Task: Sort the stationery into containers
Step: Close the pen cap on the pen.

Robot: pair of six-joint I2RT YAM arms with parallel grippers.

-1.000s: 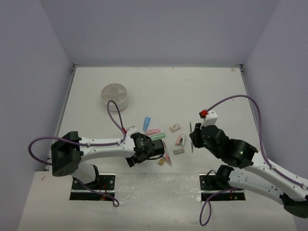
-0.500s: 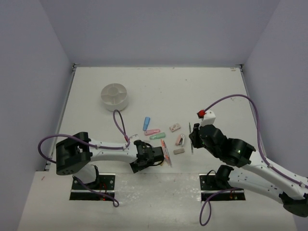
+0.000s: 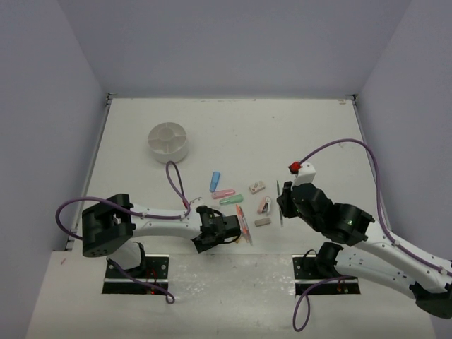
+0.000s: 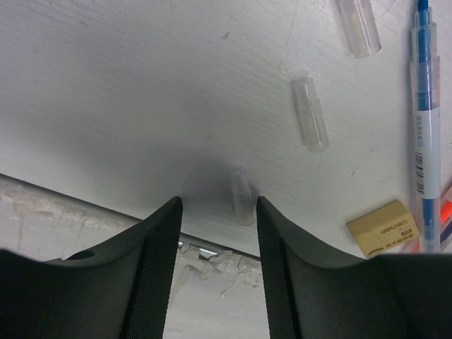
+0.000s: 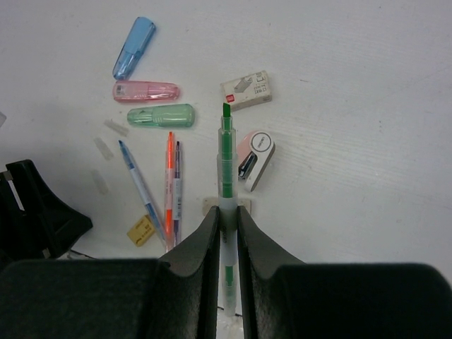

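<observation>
**Visitor:** Which item is being worked?

**Inspector:** Two, as I read it. The right gripper [image 5: 226, 215] is clamped tight on a green pen [image 5: 226, 152], held over the cluster at mid-table. The left gripper [image 4: 217, 205] stands partly spread, low by the table's [image 3: 296, 134] near edge; a small clear cap [image 4: 242, 198] lies between its tips, close to one finger and not pinched.

**Visitor:** And the rest?

**Inspector:** Loose on the surface are a blue pen [image 4: 424, 106], a yellow eraser [image 4: 383, 227], a pink stapler [image 5: 256, 159], a staple box [image 5: 246, 90] and the pastel highlighters [image 5: 146, 91]. The white tub [image 3: 173, 154] sits far left, well apart from all of it; its contents I cannot make out.

**Visitor:** What stage is this?

**Inspector:** Pick-up, in my judgement, with the sorting barely begun. The left jaws must close squarely on that cap — it is round and may roll. The right arm then faces a long carry across to the tub.

**Visitor:** Any markings?

**Inspector:** The eraser's print looks like "deli", though I am not certain; the pen has a barcode label I cannot read; the staple box print is too small.
</observation>
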